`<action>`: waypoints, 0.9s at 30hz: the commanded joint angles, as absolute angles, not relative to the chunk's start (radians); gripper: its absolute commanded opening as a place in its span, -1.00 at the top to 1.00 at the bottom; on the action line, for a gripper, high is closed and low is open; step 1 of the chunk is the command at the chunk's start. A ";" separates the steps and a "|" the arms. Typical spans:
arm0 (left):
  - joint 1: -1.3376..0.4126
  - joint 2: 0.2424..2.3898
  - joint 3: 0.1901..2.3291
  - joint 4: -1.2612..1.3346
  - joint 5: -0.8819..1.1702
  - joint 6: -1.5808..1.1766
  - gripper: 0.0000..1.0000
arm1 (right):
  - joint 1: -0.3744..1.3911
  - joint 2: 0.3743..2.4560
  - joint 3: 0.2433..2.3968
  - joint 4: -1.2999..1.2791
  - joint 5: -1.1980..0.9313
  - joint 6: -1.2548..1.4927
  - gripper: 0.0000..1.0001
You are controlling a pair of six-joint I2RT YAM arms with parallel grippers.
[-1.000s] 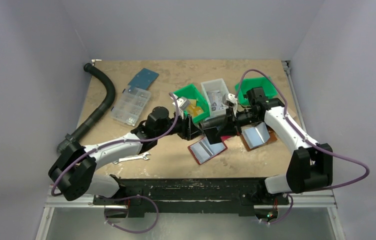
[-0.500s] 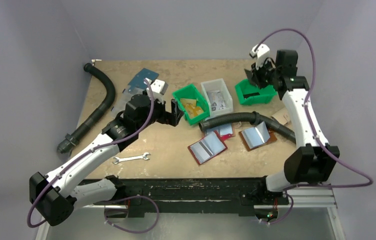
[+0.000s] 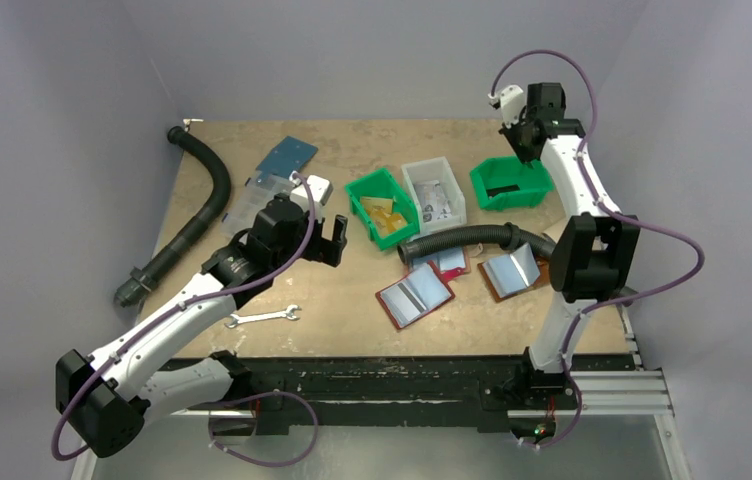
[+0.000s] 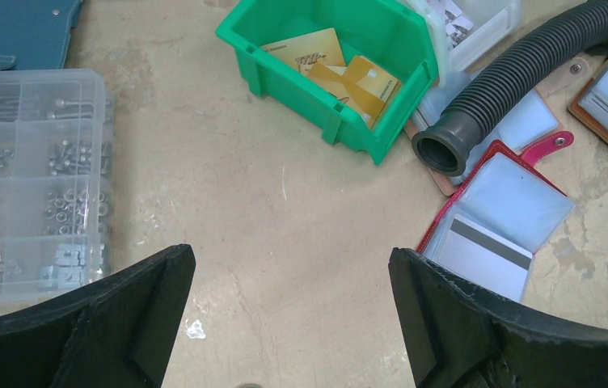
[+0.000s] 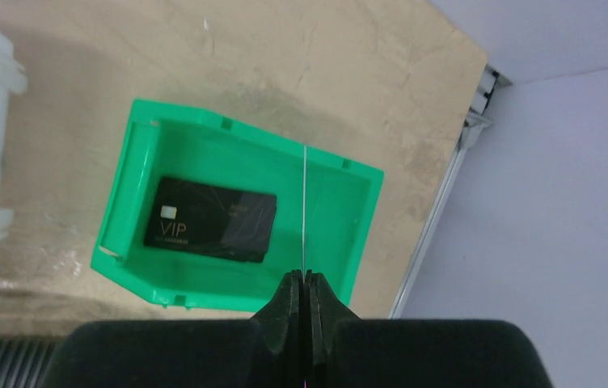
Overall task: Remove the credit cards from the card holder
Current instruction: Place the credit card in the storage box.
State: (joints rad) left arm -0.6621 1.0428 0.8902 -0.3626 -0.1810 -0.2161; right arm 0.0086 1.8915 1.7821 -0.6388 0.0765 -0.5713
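Note:
The maroon card holder (image 3: 414,297) lies open on the table, pale blue pockets up; the left wrist view shows the card holder (image 4: 527,202) with its red tab and a striped credit card (image 4: 487,255) in the near pocket. My left gripper (image 3: 330,238) hangs open to the holder's left over bare table, and nothing sits between the jaws of the left gripper (image 4: 293,255). My right gripper (image 5: 304,276) is shut on a thin black card (image 5: 305,210) seen edge-on. It hovers over a green bin (image 5: 325,242) with a black VIP card (image 5: 210,218) inside.
A corrugated hose (image 3: 457,238) crosses above the holder, covering part of another folder (image 3: 444,262). A brown folder (image 3: 512,272) lies to the right. A green bin (image 4: 365,121) holds tan-orange cards. Also present: white bin (image 3: 434,195), clear parts box (image 4: 30,178), wrench (image 3: 264,318).
My left gripper opened and drew back left from the holder area. My right arm swung to the back right, over the far green bin, still pinching the card.

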 commanded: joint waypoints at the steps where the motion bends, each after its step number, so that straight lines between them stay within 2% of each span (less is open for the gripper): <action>1: -0.658 1.015 0.892 -0.357 -0.216 -0.195 -0.98 | 0.017 1.909 1.845 -0.698 0.126 -0.636 1.00; 13: -0.657 1.020 0.892 -0.362 -0.226 -0.197 -0.98 | 0.020 2.006 1.792 -0.613 0.217 -0.664 0.98; 16: -0.656 1.022 0.892 -0.362 -0.223 -0.196 -0.98 | 0.027 2.029 1.796 -0.622 0.212 -0.658 0.85; 20: -0.655 1.017 0.891 -0.360 -0.221 -0.196 -0.98 | 0.032 2.023 1.803 -0.659 0.141 -0.615 0.49; 22: -0.654 1.018 0.889 -0.358 -0.215 -0.197 -0.98 | 0.032 1.999 1.816 -0.691 0.012 -0.565 0.33; 25: -0.651 1.020 0.889 -0.356 -0.201 -0.196 -0.98 | 0.031 1.936 1.801 -0.713 -0.099 -0.514 0.19; 27: -0.651 1.019 0.889 -0.356 -0.192 -0.199 -0.98 | 0.030 1.887 1.766 -0.717 -0.180 -0.482 0.17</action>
State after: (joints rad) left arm -0.6609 1.0336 0.8898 -0.3687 -0.2111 -0.2157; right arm 0.0261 2.0300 1.7885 -0.6968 0.0185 -0.5705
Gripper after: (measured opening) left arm 0.993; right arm 0.406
